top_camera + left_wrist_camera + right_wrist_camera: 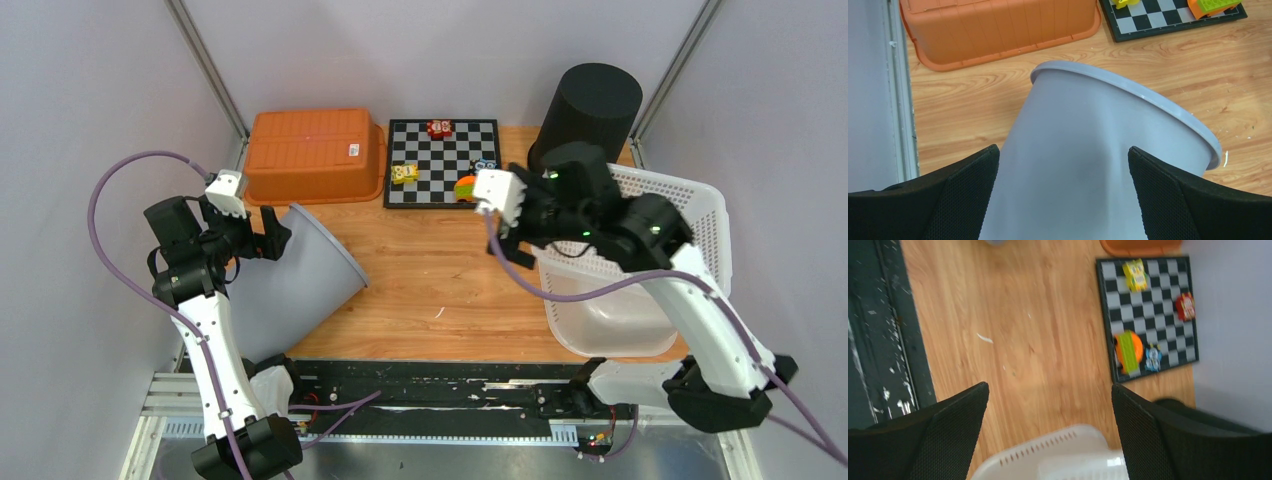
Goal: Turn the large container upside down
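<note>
The large grey container (pixel 300 275) lies tilted on its side at the table's left, its open rim facing right and its base toward the near-left edge. In the left wrist view the grey container (pixel 1088 130) fills the middle, rim at the far end. My left gripper (pixel 270 235) is open, its jaws spread wide over the container's upper wall near the rim; in the left wrist view the left gripper (pixel 1063 150) grips nothing. My right gripper (pixel 505 240) is open and empty, hovering at the near-left corner of a white basket (pixel 690 215).
An upturned orange tub (pixel 315 150) sits at the back left. A chessboard (pixel 445 165) with small toys lies behind the middle. A black cylinder (pixel 590 110) stands at the back right. The white basket (pixel 1058 450) fills the right side. A black rail (pixel 430 385) runs along the near edge.
</note>
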Tool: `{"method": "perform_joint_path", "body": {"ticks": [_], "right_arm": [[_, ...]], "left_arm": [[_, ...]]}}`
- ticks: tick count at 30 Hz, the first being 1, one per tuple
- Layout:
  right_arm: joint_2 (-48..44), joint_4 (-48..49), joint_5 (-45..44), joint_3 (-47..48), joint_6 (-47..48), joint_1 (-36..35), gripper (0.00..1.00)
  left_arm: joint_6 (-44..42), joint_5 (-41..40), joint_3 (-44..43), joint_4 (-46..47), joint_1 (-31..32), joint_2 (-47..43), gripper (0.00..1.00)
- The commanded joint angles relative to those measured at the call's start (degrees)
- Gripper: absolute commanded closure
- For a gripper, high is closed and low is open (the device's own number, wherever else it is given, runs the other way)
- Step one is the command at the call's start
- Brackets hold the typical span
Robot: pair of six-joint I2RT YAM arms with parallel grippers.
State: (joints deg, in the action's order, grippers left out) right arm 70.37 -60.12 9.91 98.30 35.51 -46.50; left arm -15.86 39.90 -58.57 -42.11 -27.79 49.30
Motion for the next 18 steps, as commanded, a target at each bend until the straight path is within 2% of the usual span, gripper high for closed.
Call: {"method": "perform_joint_path", "body": {"ticks": [1, 4, 8, 11, 18], "right_arm": [[4.28, 14.7, 0.87, -1.45, -7.87, -8.93, 0.07], [9.71, 23.44, 5.58, -0.05, -13.73, -11.02, 0.09], [22.42, 24.39, 11.1, 11.51, -26.34, -11.15, 0.17], [30.82, 24.89, 11.54, 18.27, -32.71, -11.16, 0.19], [41.05, 27.74, 15.65, 22.25, -41.56, -11.13, 0.22]], "left_arm": [[-0.38, 0.25, 0.02, 0.2, -0.33, -0.86, 0.0], [-0.44, -0.31, 0.33, 0.18, -0.33, -1.42, 0.0], [-0.63, -0.89, 0.81, 0.36, -0.31, -1.55, 0.0], [-0.5, -1.16, 0.83, 0.26, -0.33, -1.26, 0.0], [-0.56, -0.93, 1.13, 0.51, -0.31, -0.72, 0.0]]}}
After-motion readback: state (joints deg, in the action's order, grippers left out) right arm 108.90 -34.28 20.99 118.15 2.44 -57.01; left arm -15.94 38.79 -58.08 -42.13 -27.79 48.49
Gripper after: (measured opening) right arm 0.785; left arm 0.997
